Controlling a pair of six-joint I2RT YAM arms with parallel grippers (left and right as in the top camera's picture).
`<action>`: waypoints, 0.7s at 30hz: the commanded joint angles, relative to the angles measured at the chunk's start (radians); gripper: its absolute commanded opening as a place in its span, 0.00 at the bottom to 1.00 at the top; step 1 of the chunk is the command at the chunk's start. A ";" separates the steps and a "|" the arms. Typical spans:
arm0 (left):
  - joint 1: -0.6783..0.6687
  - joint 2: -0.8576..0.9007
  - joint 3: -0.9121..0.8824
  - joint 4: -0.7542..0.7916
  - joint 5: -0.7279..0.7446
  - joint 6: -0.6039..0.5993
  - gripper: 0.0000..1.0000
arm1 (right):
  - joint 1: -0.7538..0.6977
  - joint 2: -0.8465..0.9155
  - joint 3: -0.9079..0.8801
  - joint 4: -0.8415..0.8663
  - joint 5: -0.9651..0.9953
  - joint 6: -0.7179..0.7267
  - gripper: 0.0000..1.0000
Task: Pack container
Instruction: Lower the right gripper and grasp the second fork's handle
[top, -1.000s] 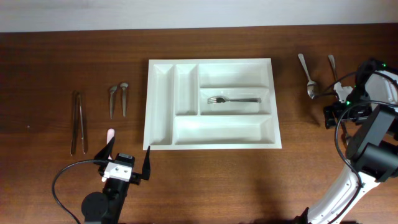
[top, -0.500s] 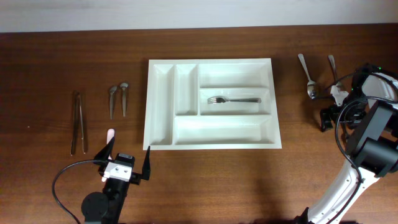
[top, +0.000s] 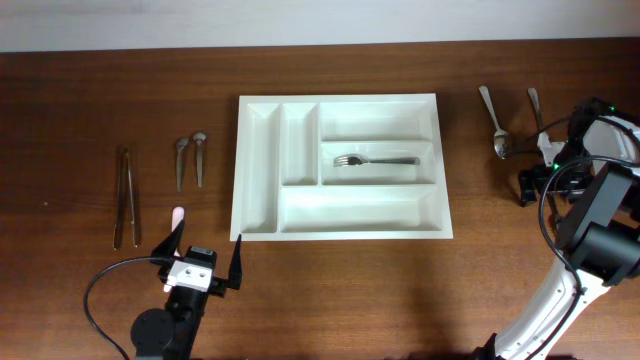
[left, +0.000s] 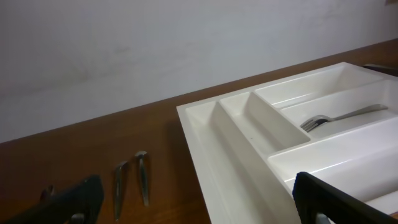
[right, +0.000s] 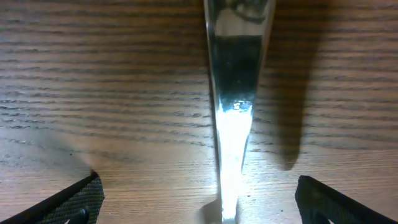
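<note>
Cutlery layout at one moment of packing. We are viewing the container (top: 338, 97) from overhead: it is lying flat at the middle of the wooden table (top: 90, 100), its two narrow compartments on the left side and its three long ones on the right. A fork (top: 375, 160) is resting in the middle long compartment, tines pointing left.

Well apart on the left, tongs (top: 125, 195) and two small spoons (top: 190, 160) are lying on the wood, and a pink object (top: 177, 215) is lying just beside the left gripper (top: 205, 252). On the right, a spoon (top: 494, 122) and a second utensil (top: 535, 105) are lying side by side.

We are finding the left gripper near the container's near left corner, jaws spread wide and grasping nothing. We are seeing the right gripper (right: 199, 199) spread equally wide, its fingers (right: 81, 199) straddling a shiny metal handle (right: 233, 93) on the table without touching it. We cannot tell which utensil this handle belongs to.
</note>
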 joint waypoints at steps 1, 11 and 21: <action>-0.004 -0.008 -0.003 -0.005 0.000 -0.005 0.99 | -0.004 0.030 -0.010 0.034 0.061 0.039 0.96; -0.004 -0.008 -0.003 -0.005 0.000 -0.005 0.99 | -0.004 0.031 -0.011 0.026 0.026 0.038 0.74; -0.004 -0.008 -0.003 -0.005 0.000 -0.005 0.99 | -0.015 0.035 -0.011 0.023 -0.020 0.023 0.74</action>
